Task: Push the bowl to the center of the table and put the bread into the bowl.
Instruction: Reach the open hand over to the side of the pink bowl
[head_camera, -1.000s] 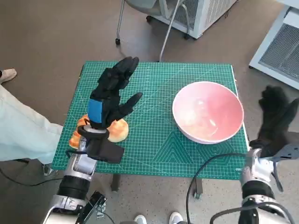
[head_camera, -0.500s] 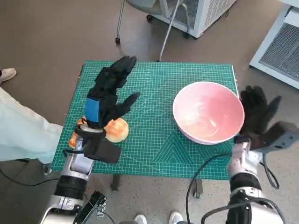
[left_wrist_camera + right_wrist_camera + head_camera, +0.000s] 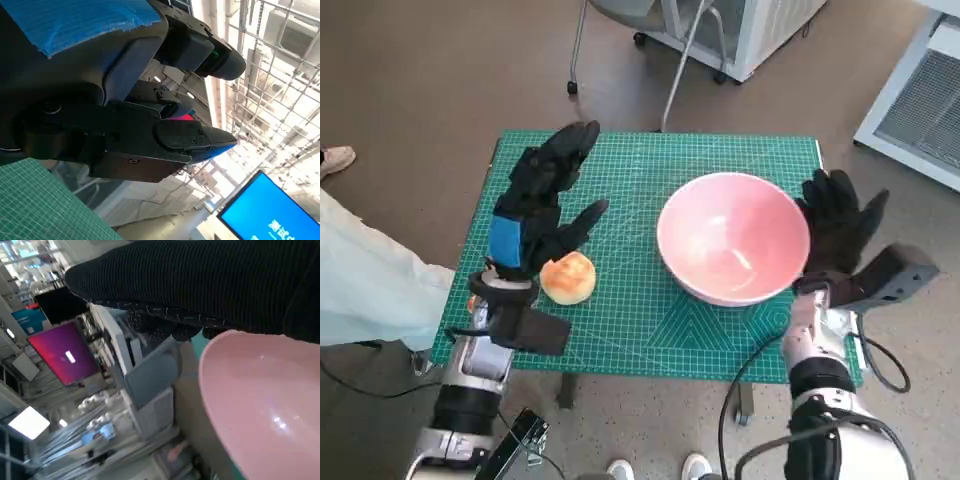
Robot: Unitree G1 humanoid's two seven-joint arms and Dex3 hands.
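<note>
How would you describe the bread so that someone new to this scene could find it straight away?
Start at the green cutting mat covering the small table, then look to the side away from the pink bowl. The bread lies there, just below the raised left robot hand. It is the only small, round, golden-brown thing on the mat.

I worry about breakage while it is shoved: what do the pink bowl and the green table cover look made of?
Pink bowl: likely glossy plastic or melamine, judging by soft highlights inside; glazed ceramic cannot be ruled out. Green cover: matte, printed with a white grid, which looks like a rubbery cutting mat.
</note>
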